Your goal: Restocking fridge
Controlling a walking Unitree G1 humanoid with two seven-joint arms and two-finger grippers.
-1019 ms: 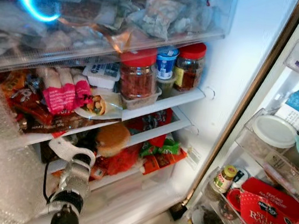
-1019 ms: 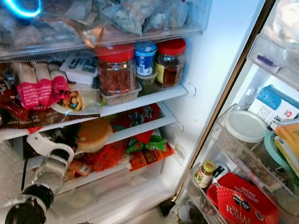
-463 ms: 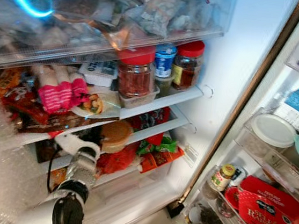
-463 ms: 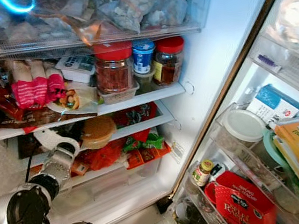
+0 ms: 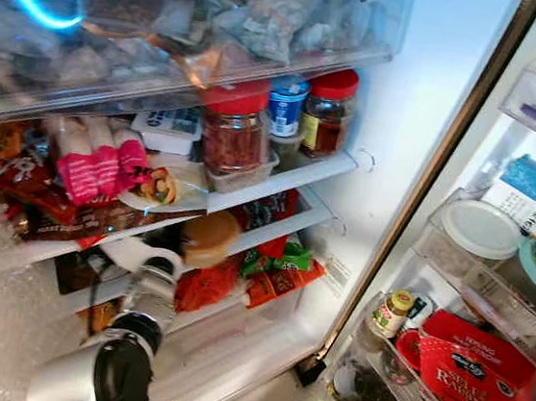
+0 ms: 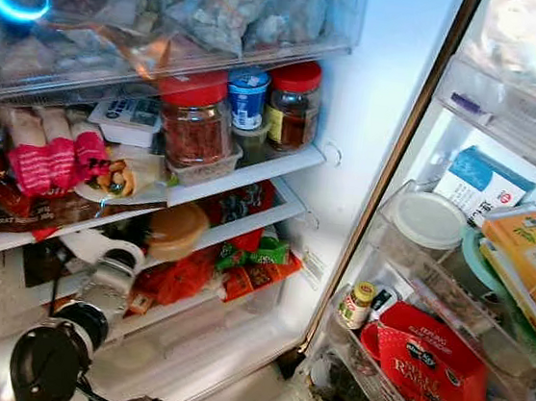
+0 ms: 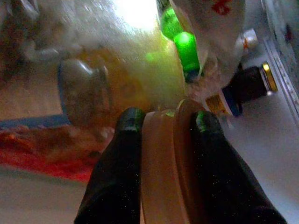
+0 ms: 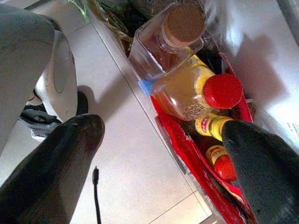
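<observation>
While the left gripper (image 7: 163, 122) pinched a tan tub (image 5: 209, 237) at the fridge's lower shelf (image 5: 289, 224) (right gripper (image 8: 161, 140) spread, idle), placement was underway; next, release onto a free spot.

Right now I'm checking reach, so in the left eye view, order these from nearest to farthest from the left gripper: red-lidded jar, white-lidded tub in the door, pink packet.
1. Pink packet, shelf above the left gripper.
2. Red-lidded jar, higher, to the right.
3. White-lidded tub, door shelf, far right.
</observation>
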